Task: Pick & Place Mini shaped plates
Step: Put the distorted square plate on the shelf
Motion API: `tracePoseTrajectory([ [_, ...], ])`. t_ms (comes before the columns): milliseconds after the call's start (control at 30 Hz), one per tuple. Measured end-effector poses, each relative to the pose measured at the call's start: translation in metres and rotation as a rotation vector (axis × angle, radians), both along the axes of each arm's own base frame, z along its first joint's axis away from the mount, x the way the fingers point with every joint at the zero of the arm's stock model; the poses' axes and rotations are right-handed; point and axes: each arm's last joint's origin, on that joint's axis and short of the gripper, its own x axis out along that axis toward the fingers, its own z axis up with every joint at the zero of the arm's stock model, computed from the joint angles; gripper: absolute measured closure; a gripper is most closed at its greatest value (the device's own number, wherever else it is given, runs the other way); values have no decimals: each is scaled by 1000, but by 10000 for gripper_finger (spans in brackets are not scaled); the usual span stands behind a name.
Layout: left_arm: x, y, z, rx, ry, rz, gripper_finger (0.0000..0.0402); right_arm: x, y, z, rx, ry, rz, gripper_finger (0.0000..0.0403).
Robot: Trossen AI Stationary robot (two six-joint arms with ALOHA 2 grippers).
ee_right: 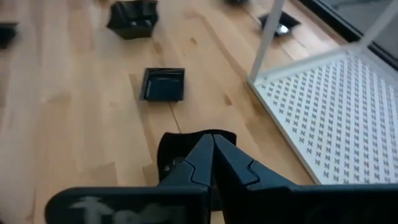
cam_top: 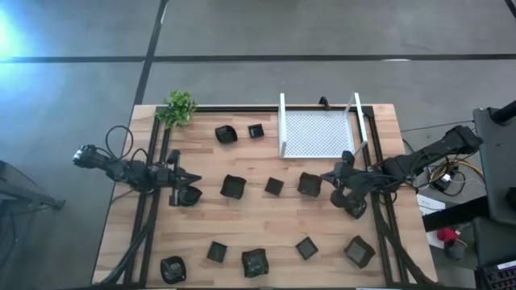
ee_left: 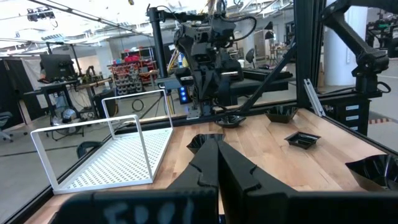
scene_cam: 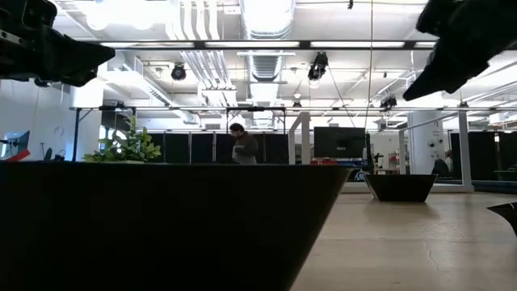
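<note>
Several small glossy black mini shaped plates lie scattered on the wooden table, each flat on its base. My right gripper [cam_top: 326, 173] [ee_right: 213, 142] is shut and hangs in the air just over the near rim of one plate [cam_top: 309, 184] [ee_right: 177, 149]. A square plate [ee_right: 163, 84] lies farther ahead of it. My left gripper [cam_top: 196, 176] [ee_left: 217, 144] is shut too and is raised above the table beside another plate [cam_top: 189, 196]. Both arms show high up in the low view. The white mesh tray [cam_top: 282, 129] [ee_right: 336, 118] stands at the far edge.
A small green plant [cam_top: 179, 107] stands at the far left corner. More plates line the near edge [cam_top: 254, 262] and sit left of the tray [cam_top: 226, 134]. One plate [scene_cam: 161, 226] fills the low view's foreground. A person [scene_cam: 242, 147] stands in the room behind.
</note>
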Motion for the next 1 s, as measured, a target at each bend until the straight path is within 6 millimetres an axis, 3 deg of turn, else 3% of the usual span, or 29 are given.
tracePoseTrajectory([
  [233, 0, 0, 0, 0, 0, 0, 402, 24, -13, -2, 41, 85, -132, 390],
  [633, 0, 0, 0, 0, 0, 0, 402, 57, -36, -22, 289, 265, -192, 301],
  [1000, 0, 0, 0, 0, 0, 0, 402, 72, -45, -45, 327, 401, -232, 287],
])
